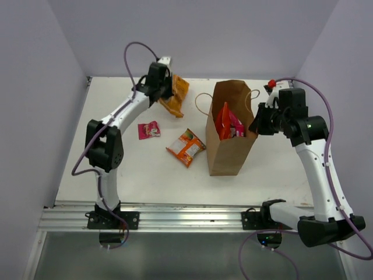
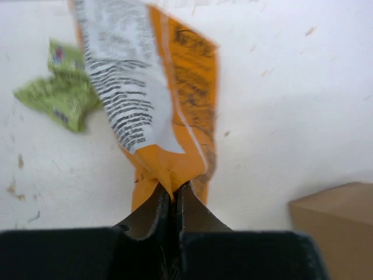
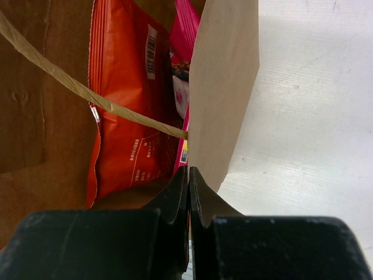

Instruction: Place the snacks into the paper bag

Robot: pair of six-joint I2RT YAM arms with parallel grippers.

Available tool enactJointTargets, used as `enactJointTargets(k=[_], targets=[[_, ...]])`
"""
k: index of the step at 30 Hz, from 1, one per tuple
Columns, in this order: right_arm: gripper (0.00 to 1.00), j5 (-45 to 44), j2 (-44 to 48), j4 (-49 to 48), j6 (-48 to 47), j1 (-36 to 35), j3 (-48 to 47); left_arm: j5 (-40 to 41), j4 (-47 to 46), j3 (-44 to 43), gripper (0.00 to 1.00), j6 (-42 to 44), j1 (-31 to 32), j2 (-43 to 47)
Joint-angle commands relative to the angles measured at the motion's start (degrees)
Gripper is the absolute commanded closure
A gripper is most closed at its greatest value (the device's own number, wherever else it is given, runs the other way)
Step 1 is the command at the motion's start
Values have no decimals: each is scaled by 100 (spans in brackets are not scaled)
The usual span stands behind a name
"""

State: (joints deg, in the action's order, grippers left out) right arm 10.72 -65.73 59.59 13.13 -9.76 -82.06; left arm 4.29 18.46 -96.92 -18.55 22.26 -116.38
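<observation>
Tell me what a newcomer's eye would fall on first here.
The brown paper bag stands at the centre, an orange-red packet and a pink packet already inside, the right hand shut on its rim. At the back, just left of centre, the left hand pinches the end of a large orange bag.

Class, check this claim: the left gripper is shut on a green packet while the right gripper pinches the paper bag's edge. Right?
Not quite. The left wrist view shows the left gripper shut on the orange packet; the green packet lies loose beside it. The right gripper does pinch the paper bag.
</observation>
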Motion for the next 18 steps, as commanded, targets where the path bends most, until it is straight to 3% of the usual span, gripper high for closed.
enactJointTargets(k=[1, 7, 12, 18], targets=[[100, 176, -80, -79, 58, -17, -82, -568, -475, -1894, 100, -141, 111, 1187], [100, 229, -132, -71, 15, -8, -126, -1229, -677, -2542, 100, -307, 831, 1442], [100, 281, -168, -53, -38, -17, -170, -1615, -817, -1841, 100, -396, 1674, 1855], [100, 387, -141, -88, -38, -17, -126, -1336, -625, -759, 100, -176, 2405, 2242]])
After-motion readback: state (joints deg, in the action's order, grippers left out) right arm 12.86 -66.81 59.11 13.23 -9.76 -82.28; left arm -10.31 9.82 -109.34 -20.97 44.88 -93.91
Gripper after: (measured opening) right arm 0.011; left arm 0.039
